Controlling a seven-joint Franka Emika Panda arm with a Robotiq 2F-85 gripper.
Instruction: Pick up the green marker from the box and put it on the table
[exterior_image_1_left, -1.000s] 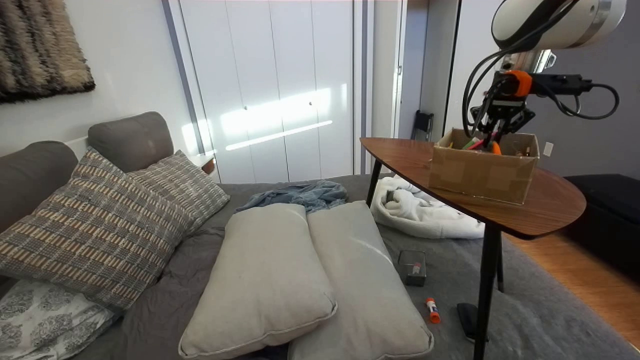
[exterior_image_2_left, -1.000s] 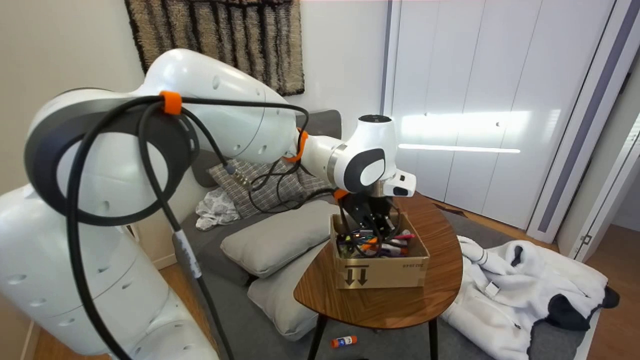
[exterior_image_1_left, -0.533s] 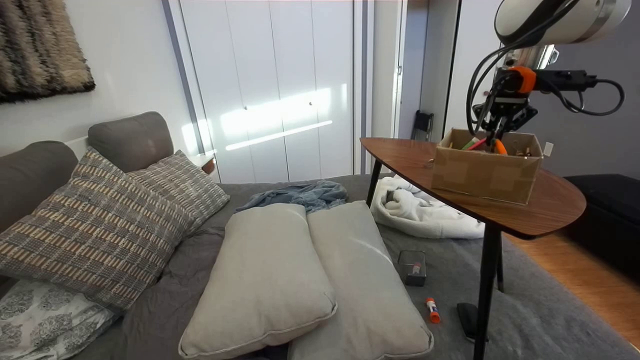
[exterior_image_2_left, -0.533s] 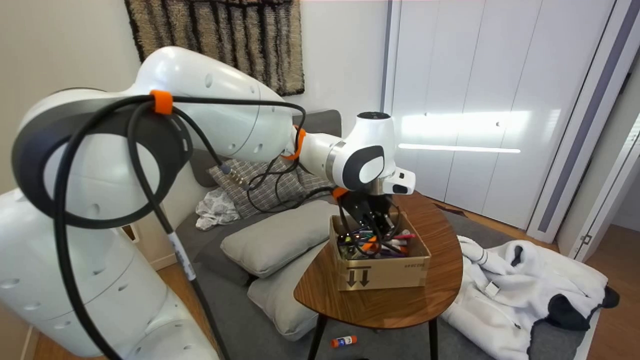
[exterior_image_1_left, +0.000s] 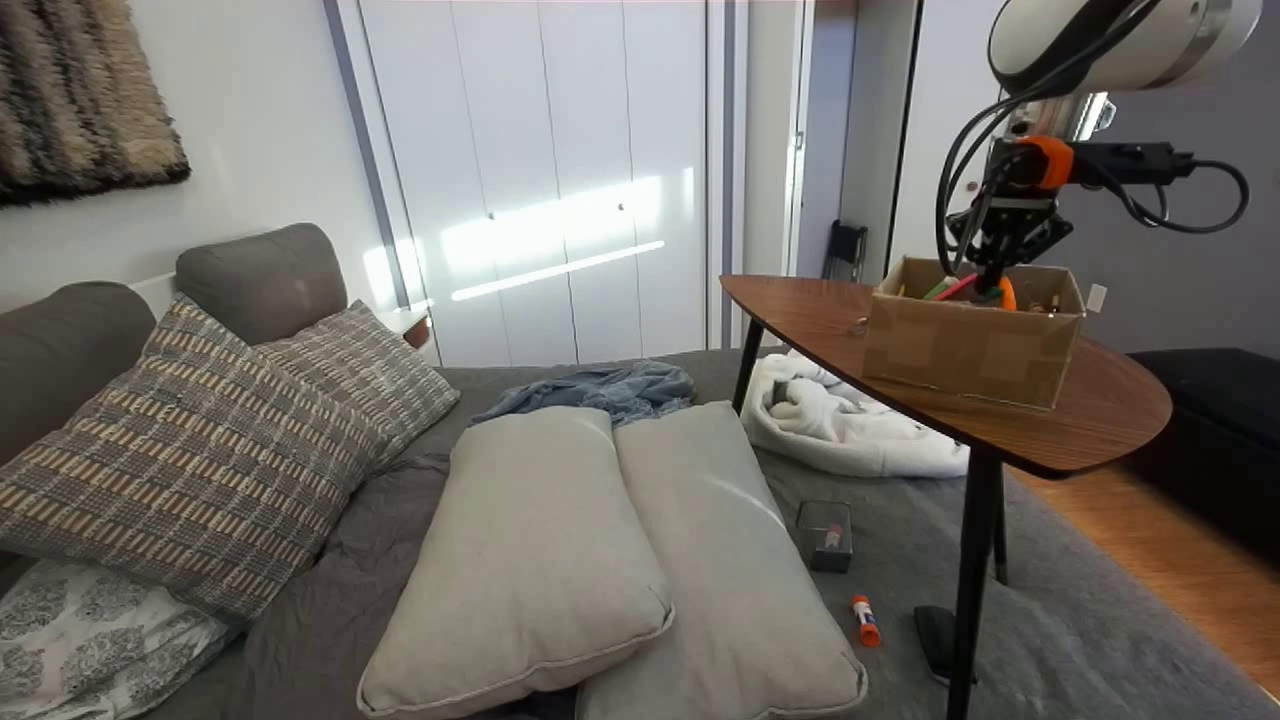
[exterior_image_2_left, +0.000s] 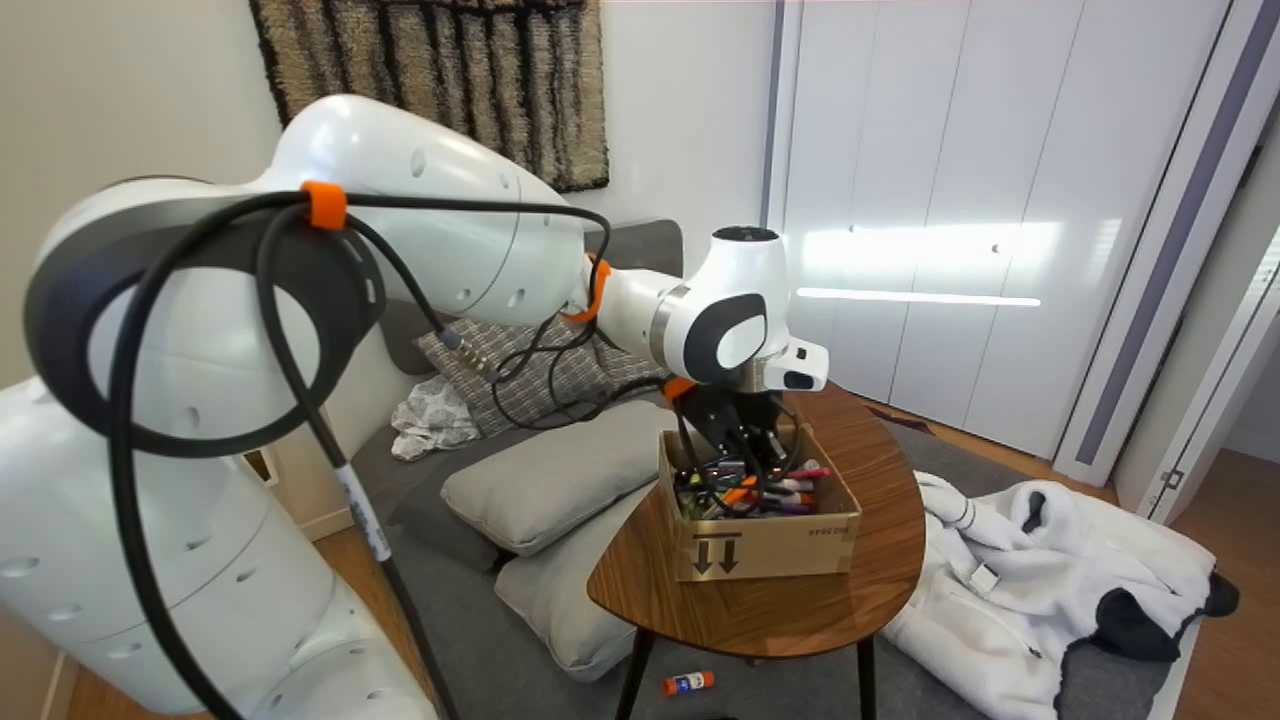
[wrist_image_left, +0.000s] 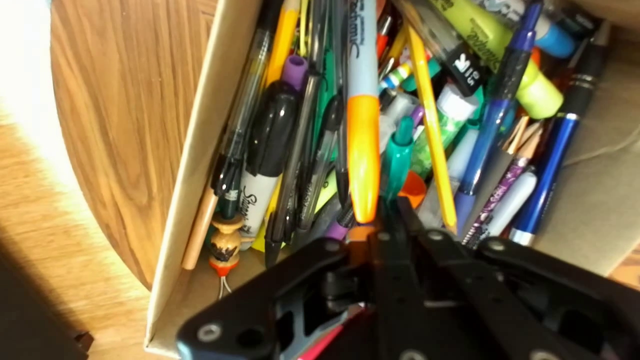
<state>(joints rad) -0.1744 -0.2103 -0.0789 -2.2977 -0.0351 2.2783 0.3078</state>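
The box (exterior_image_1_left: 970, 350) is a cardboard-coloured open box full of pens and markers. It stands on the brown wooden table (exterior_image_1_left: 800, 310); both also show in an exterior view, the box (exterior_image_2_left: 770, 550) and the table (exterior_image_2_left: 885, 490). My gripper (wrist_image_left: 393, 205) points down into the box. Its fingertips are close together on the lower end of the teal-green marker (wrist_image_left: 397, 162), whose upper part shows among the pens in the wrist view. In an exterior view my gripper (exterior_image_1_left: 990, 280) is inside the box rim, and cables hide part of it.
An orange-capped grey marker (wrist_image_left: 363, 155) leans right beside my left finger. A yellow pencil (wrist_image_left: 432, 125) lies to the right. The box wall (wrist_image_left: 200, 125) stands left. A glue stick (exterior_image_1_left: 866, 620) lies below the table, near pale pillows (exterior_image_1_left: 520, 560).
My fingers have come together around the green marker. The arm has shifted slightly. The box has moved a little to the right in an exterior view since one second ago.
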